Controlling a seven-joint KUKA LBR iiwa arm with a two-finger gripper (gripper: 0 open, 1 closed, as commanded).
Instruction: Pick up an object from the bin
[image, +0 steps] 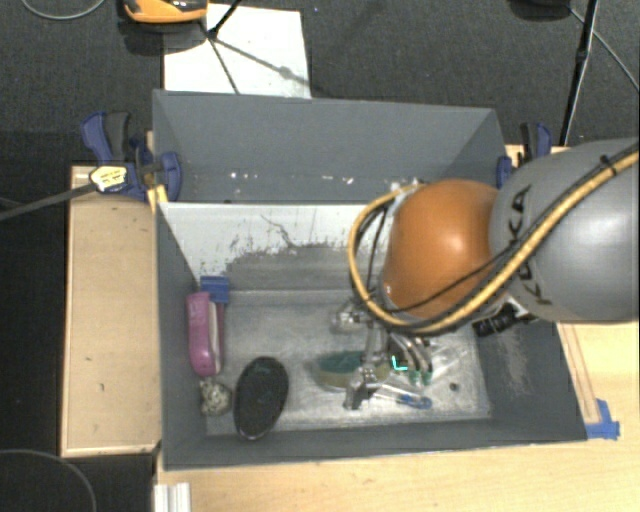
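The jaws are hanging low just beside a green thing (338, 368) and a blue stick (408, 401), likely to grab one; I cannot tell how wide.

This looks like a robot lab, a place for trying out machines, not a home. A big grey robot arm (575, 255) with letters on its side reaches in from the right. It has a round orange cover (440, 250) and a yellow and black cable (560, 213) on it. Below it sits a plain grey metal bin (330, 150) with small odd things inside, like a pink thing (203, 333) and a black oval thing (260, 395). The ground (60, 80) around is dark, with thin black wires (50, 199) and a white sheet (250, 60).
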